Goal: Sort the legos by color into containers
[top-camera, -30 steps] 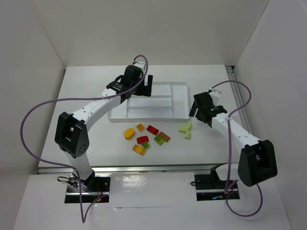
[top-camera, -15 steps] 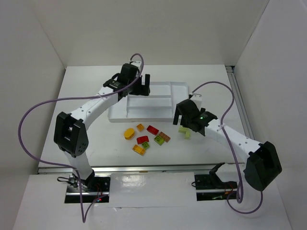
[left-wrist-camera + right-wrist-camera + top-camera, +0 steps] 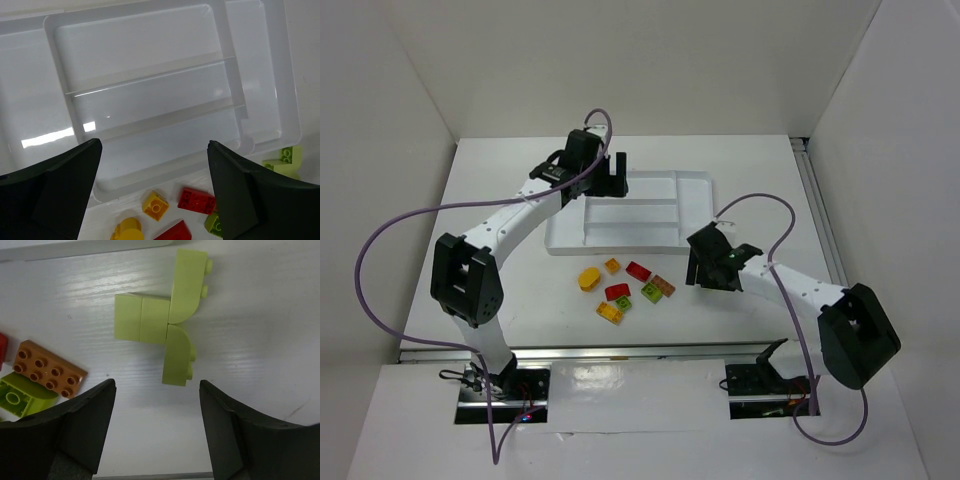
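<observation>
Readable text, labels, brands, numbers or signs: none in any view. Any embossing on the studs of the pale green bricks point(image 3: 142, 319) and the brown brick point(image 3: 47, 369) is too small to tell.

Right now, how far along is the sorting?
Nothing looks sorted: the tray compartments in view are empty. In hand: the right jaws stand open above the pale green bricks, gripping nothing. Left: those plus the other bricks, all loose on the table.
</observation>
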